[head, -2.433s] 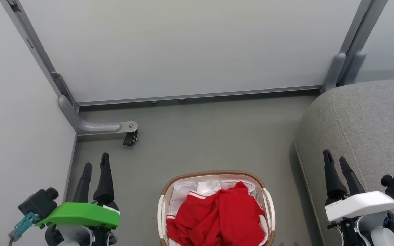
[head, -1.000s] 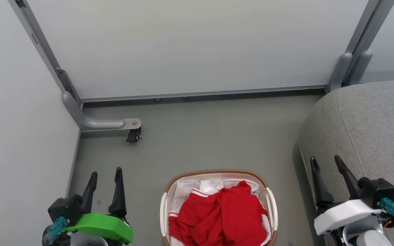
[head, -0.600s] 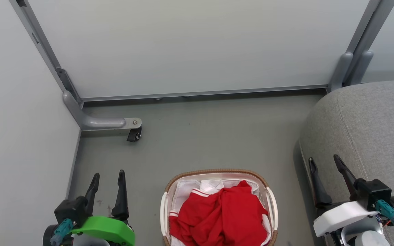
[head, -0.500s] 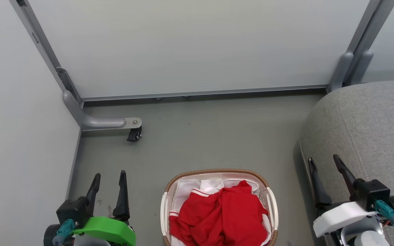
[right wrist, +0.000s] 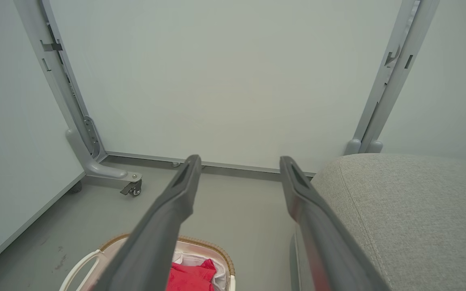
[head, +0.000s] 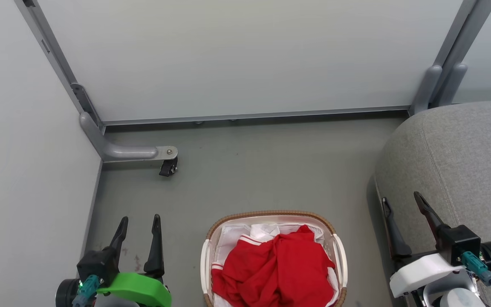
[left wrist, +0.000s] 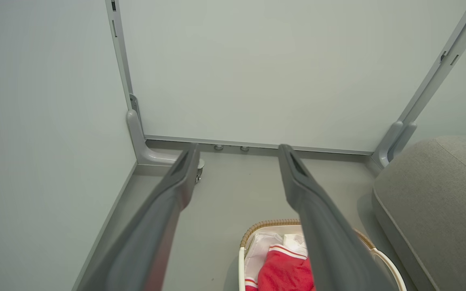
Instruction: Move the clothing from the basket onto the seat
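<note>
The basket point(head: 271, 214) is sitting on the grey floor point(head: 249, 170) and holding the clothing point(head: 275, 268), which is lying crumpled in a red heap on the white cloth liner point(head: 230, 238). The seat point(head: 463, 149) is standing to the basket's right, with a strip of floor between them. The left hand point(head: 140, 219) is hovering left of the basket, fingers spread and gripping nothing. The right hand point(head: 400, 198) is hanging at the seat's edge, likewise spread and empty.

Bare floor point(head: 249, 179) lies open beyond the basket point(head: 271, 212), hemmed by wall panels point(head: 228, 64), a caster leg point(head: 130, 152) and the seat point(head: 463, 149).
</note>
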Robot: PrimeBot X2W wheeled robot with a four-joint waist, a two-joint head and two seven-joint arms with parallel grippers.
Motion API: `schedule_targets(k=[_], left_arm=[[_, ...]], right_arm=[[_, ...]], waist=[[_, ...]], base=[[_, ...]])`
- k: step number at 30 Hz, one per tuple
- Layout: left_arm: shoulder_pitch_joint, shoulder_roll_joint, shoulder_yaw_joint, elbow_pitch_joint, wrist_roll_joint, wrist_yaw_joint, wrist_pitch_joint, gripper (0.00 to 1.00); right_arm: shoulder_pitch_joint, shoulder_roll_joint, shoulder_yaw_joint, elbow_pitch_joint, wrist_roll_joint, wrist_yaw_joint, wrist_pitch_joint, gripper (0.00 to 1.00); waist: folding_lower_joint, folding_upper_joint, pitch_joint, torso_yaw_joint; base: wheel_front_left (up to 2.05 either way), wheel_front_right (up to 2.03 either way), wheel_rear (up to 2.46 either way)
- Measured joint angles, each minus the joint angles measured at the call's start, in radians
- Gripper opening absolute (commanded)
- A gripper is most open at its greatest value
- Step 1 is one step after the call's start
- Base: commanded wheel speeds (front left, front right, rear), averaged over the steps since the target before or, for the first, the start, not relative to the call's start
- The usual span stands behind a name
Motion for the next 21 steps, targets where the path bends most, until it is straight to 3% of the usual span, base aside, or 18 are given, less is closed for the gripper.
schedule_targets(k=[21], left_arm=[[-0.001,0.0,-0.002,-0.002,-0.018,0.0,0.0,1.0]], right_arm=[[-0.001,0.0,-0.008,-0.008,0.0,0.0,0.0,1.0]], waist=[[0.0,0.0,0.016,-0.004]], base=[[0.0,0.0,0.0]])
